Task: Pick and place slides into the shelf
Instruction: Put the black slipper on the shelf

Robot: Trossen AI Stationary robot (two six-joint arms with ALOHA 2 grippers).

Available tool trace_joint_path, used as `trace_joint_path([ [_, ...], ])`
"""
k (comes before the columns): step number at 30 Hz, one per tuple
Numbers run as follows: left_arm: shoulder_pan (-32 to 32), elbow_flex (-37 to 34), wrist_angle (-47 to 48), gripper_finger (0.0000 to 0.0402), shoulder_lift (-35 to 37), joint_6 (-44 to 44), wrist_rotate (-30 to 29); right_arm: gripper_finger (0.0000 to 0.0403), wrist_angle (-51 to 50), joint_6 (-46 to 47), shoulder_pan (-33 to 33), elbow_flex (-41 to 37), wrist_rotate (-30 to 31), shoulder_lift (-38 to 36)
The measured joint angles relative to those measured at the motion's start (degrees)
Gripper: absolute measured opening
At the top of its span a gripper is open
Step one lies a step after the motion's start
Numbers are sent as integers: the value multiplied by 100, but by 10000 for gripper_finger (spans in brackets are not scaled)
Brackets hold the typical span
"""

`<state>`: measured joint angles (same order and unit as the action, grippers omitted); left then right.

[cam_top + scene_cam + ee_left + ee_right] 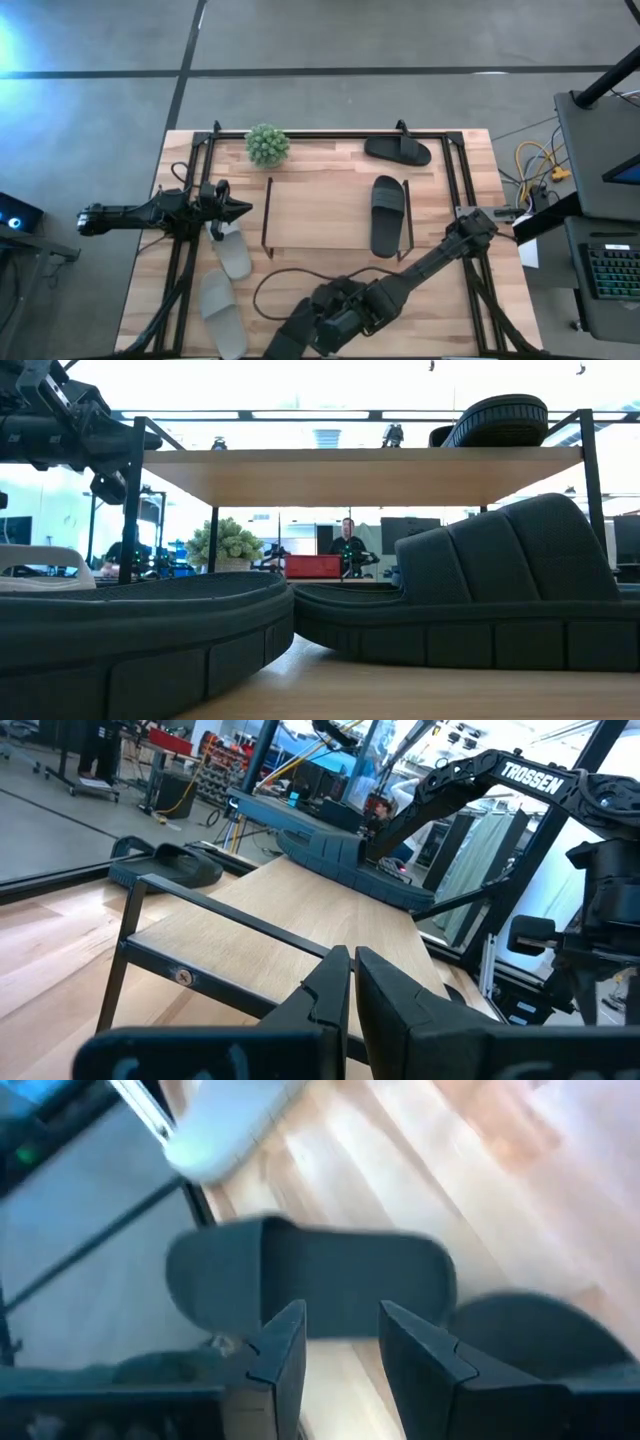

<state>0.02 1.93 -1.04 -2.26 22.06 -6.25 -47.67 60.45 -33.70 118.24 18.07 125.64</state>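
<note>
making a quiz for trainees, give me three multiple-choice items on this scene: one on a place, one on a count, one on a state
1. Where does the black slide that the high view shows lengthwise lie?
A. on the shelf
B. by the plant
C. off the table

2. How many pale slides show in the high view?
A. none
B. two
C. four

3. How stand the left gripper's fingers?
A. wide open
B. shut
C. clamped on a slide

A: it rests on the board's right end.
B: two lie at left.
B: fingers together, nothing between.
</note>
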Motion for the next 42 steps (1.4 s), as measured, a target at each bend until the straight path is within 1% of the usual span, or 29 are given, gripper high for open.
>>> trace_joint_path([
  [3, -1, 0, 0, 6, 4, -2, -1, 121, 52, 219, -1, 0, 489, 0],
  [5, -1, 0, 0, 6, 4, 0, -1, 120, 50, 389, -1, 0, 701, 0],
  [7, 0, 0, 0, 6, 0, -2, -1, 117, 218, 404, 0, 5, 751, 0],
  [9, 1, 0, 0, 6, 2, 0, -1, 113, 540, 350, 42, -5, 573, 5],
  [10, 1, 0, 0, 6, 4, 0, -1, 112, 836, 248, 91, -40, 268, 8],
  [12, 1, 0, 0, 6, 2, -1, -1, 108, 1416, 22, 223, -87, -584, 78],
  [15, 0, 0, 0, 6, 2, -1, 0, 103, 1831, -32, 459, -94, -1552, 265],
  [22, 1, 0, 0, 6, -7, -1, -1, 93, 1866, -207, 879, -98, -3257, 674],
  [26, 0, 0, 0, 6, -3, 0, -1, 93, 1936, -348, 953, -105, -3813, 866],
  [28, 1, 0, -4, 6, 0, -2, -1, 93, 2025, -397, 976, -103, -3908, 940],
  [39, 1, 0, 3, 6, 0, 0, 0, 93, 2334, -363, 1002, -105, -3904, 1151],
  [42, 1, 2, 3, 6, -1, 0, 0, 93, 2459, -352, 998, -105, -3773, 1156],
])
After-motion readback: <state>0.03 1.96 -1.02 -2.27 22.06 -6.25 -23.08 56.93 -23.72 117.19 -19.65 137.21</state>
